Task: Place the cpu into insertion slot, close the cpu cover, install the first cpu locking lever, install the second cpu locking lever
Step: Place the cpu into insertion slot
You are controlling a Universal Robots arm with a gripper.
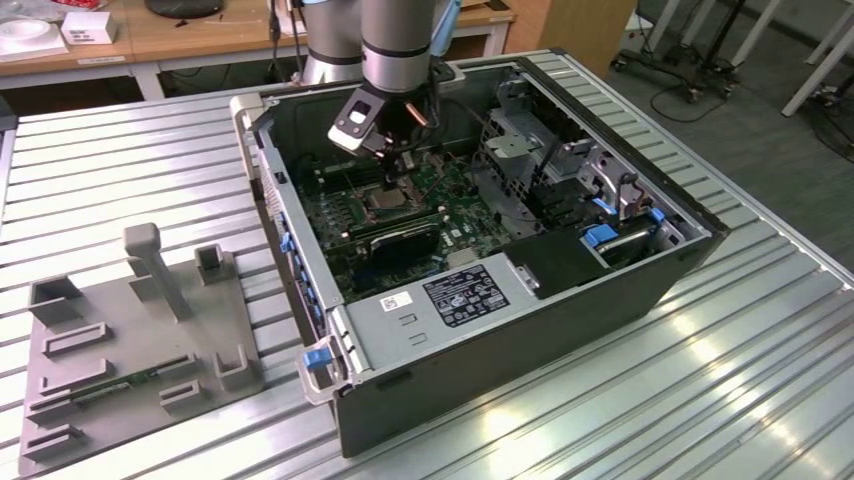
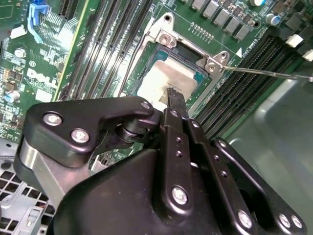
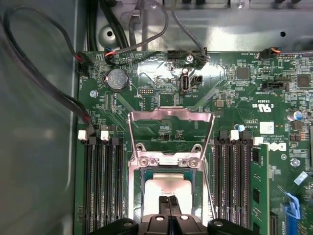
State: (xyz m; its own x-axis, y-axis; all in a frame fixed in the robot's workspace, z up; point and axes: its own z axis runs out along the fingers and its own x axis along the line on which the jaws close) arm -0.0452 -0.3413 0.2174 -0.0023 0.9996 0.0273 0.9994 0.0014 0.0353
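The pale silvery cpu (image 3: pixel 157 188) (image 2: pixel 159 78) lies flat in the insertion slot (image 3: pixel 145 174) (image 2: pixel 146 63), a dark socket framed in silvery metal on the green board. My gripper (image 3: pixel 169 199) (image 2: pixel 172 92) (image 1: pixel 388 186) hangs right over the chip's middle. Its narrow black fingers (image 3: pixel 165 203) are shut together, tips at or just above the chip's top face. The cpu cover (image 3: pixel 171 115), a thin silvery frame with a cut-out centre, is swung open and stands up from its hinge. A thin metal lever rod (image 2: pixel 266 73) sticks out sideways from the socket's corner.
Long black memory slots (image 3: pixel 102 186) (image 3: pixel 234 181) flank the socket on both sides. Cables (image 3: pixel 44 93) run along the case wall. In the exterior view, the open computer case (image 1: pixel 534 330) rests on a slatted metal table. A grey fixture (image 1: pixel 134 330) stands at the exterior view's left.
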